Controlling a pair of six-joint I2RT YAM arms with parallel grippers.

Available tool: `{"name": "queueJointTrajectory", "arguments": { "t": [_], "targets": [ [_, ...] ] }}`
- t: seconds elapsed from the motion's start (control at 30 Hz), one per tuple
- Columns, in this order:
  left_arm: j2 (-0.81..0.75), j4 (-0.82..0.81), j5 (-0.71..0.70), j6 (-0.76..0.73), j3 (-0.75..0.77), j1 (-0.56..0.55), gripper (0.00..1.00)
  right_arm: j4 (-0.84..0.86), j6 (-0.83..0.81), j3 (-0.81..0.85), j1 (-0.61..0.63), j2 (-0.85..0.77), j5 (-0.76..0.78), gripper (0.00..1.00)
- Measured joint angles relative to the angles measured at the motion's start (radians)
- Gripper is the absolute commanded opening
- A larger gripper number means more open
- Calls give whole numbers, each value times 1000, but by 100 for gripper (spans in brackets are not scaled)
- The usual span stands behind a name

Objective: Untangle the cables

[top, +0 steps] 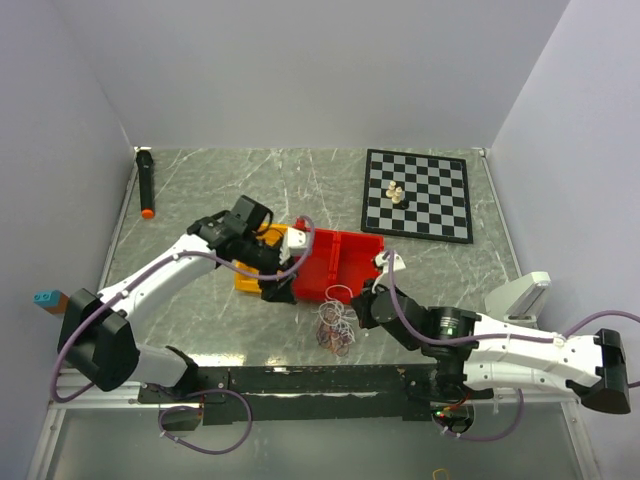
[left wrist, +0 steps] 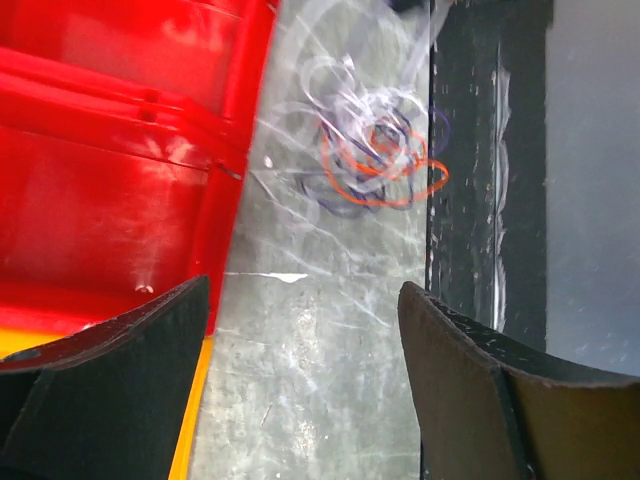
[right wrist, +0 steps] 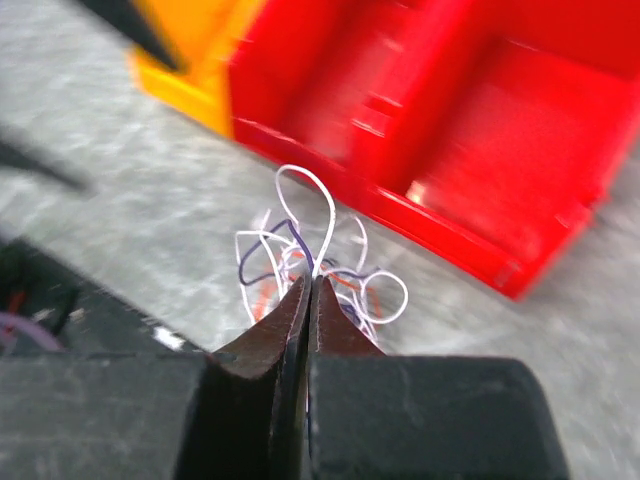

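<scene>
Cables [top: 335, 330] lay clumped at lower centre of the top view, just below the red bin [top: 340, 262]. Right gripper [right wrist: 308, 285] pinched a white loop [right wrist: 329, 215], seemingly to draw it free; left gripper [left wrist: 303, 290] hung spread nearby, likely ready for another strand.

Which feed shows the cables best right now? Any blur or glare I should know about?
Right wrist: cables fairly sharp at the right end effector, but the red bin behind is smeared by blur. Left wrist: white strands wash out against the pale table, the orange one reads clearly, and glare streaks the bin. Top external: sharp, evenly lit, though the clump is small.
</scene>
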State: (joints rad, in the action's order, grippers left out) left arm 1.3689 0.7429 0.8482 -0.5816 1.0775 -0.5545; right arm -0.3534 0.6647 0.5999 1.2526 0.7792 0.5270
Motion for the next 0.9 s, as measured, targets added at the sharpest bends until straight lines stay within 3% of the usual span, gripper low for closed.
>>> {"name": "queueJointTrajectory", "arguments": {
  "t": [0.3,0.6,0.9],
  "targets": [
    [-7,10,-195,-26,0,-211,76,-262,249,36,0,148,137,0],
    [14,-16,-288,19,-28,-428,74,-335,343,42,-2,151,188,0],
    [89,-135,-430,0,-123,-500,65,-378,393,42,-3,119,195,0]
  ]
}}
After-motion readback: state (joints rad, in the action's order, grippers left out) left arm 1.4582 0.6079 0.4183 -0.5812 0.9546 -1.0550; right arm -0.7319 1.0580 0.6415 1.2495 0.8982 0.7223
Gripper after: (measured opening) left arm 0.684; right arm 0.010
